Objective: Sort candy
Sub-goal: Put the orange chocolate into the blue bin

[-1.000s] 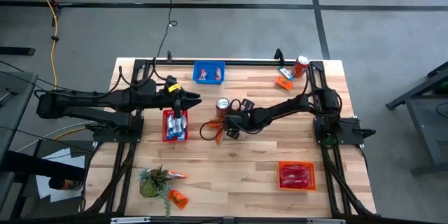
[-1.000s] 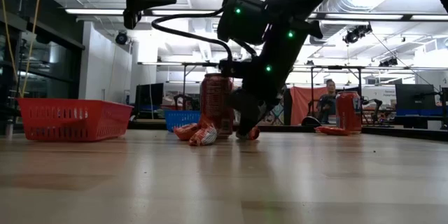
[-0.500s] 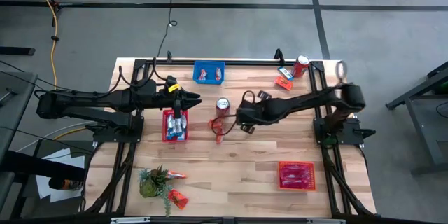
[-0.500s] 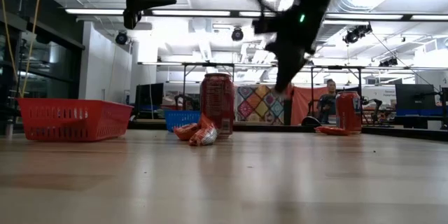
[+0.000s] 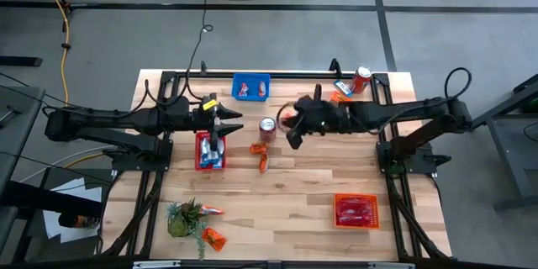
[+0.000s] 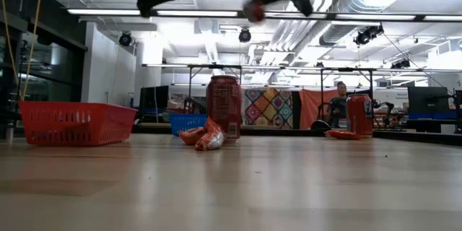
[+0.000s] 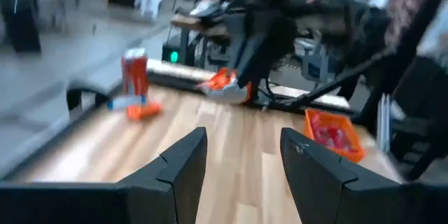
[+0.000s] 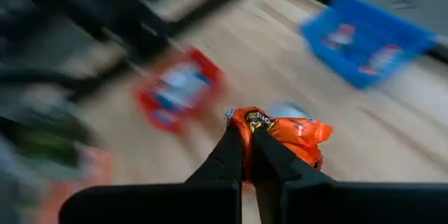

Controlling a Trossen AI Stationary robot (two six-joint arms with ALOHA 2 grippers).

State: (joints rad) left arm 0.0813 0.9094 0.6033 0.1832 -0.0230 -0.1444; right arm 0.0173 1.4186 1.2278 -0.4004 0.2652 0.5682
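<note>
Overhead and wrist views of a wooden counter [image 5: 294, 185] with two arms. The right tool [image 8: 249, 155] is raised above the counter near its middle, just beside a red-and-silver drink can [image 5: 267, 126], its fingers closed tightly on an orange candy packet [image 8: 283, 134]; in the high view the same tool [image 5: 292, 130] shows as a dark mass with an orange-pink blur at its far side. The left tool [image 7: 240, 155] hangs over a red basket [image 5: 199, 156] on the left half of the counter, its fingers spread apart with nothing between them; that basket holds blue-and-white packets [image 5: 213, 150]. A blue basket [image 5: 251, 87] at the far edge holds a few packets. An orange basket [image 5: 356, 210] at the near right holds pink-red packets [image 5: 356, 211]. Loose orange packets [image 5: 261, 156] lie on the counter just near of the drink can. A second drink can [image 5: 361, 78] stands at the far right corner, with an orange packet [image 5: 340, 98] beside it. A small green plant [image 5: 185, 218] sits at the near left, with two orange packets [image 5: 212, 238] close by.
</note>
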